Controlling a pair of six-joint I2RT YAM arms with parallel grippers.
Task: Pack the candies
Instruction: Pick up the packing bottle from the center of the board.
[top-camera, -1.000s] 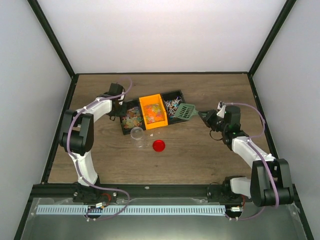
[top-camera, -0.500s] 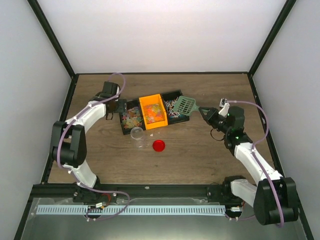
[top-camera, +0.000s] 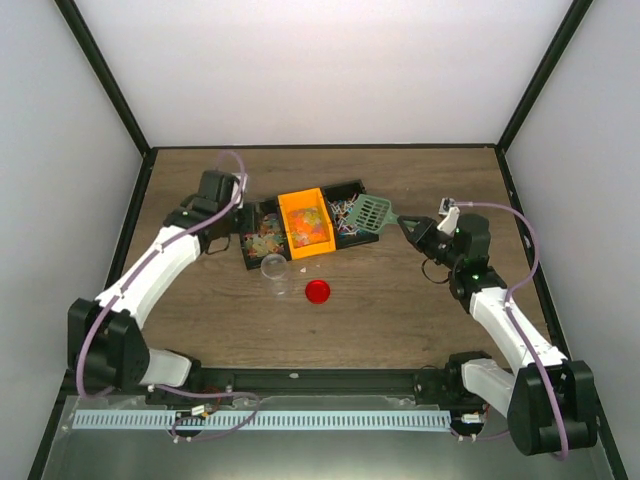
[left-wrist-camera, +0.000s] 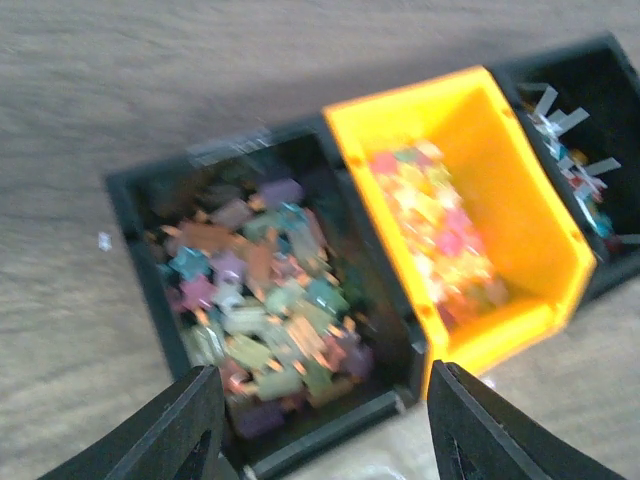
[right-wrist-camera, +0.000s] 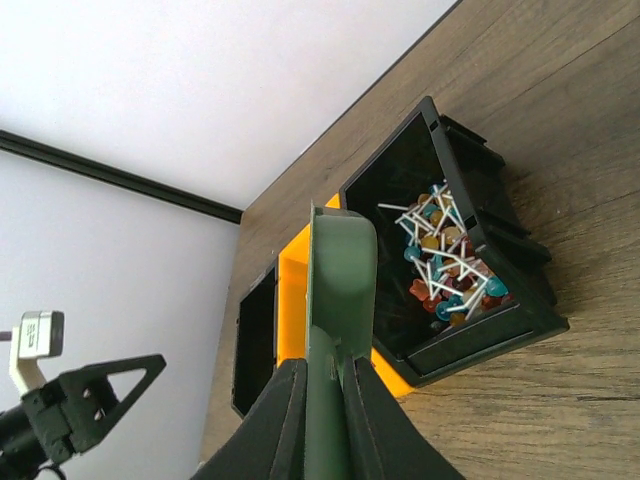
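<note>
The candies fill three joined bins: star shapes (left-wrist-camera: 260, 300) in the left black bin (top-camera: 262, 236), small bright ones (left-wrist-camera: 430, 220) in the orange bin (top-camera: 306, 222), and stick sweets (right-wrist-camera: 445, 255) in the right black bin (top-camera: 347, 208). My left gripper (left-wrist-camera: 325, 425) hangs open over the near edge of the left black bin, with nothing between its fingers; from above, the left gripper (top-camera: 228, 228) is at that bin's left end. My right gripper (right-wrist-camera: 325, 375) is shut on the handle of the green scoop (right-wrist-camera: 340, 270), whose head (top-camera: 370, 212) hovers at the right bin's edge.
A clear jar (top-camera: 273, 266) stands open just in front of the bins. The round red lid (top-camera: 318, 291) lies on the wooden table (top-camera: 400, 320) to the jar's right. Black frame posts and white walls enclose the table.
The right arm lifted the scoop a little at the right bin, then held there. The left arm swung outward and shifted by the left bin, its jaws moving.
</note>
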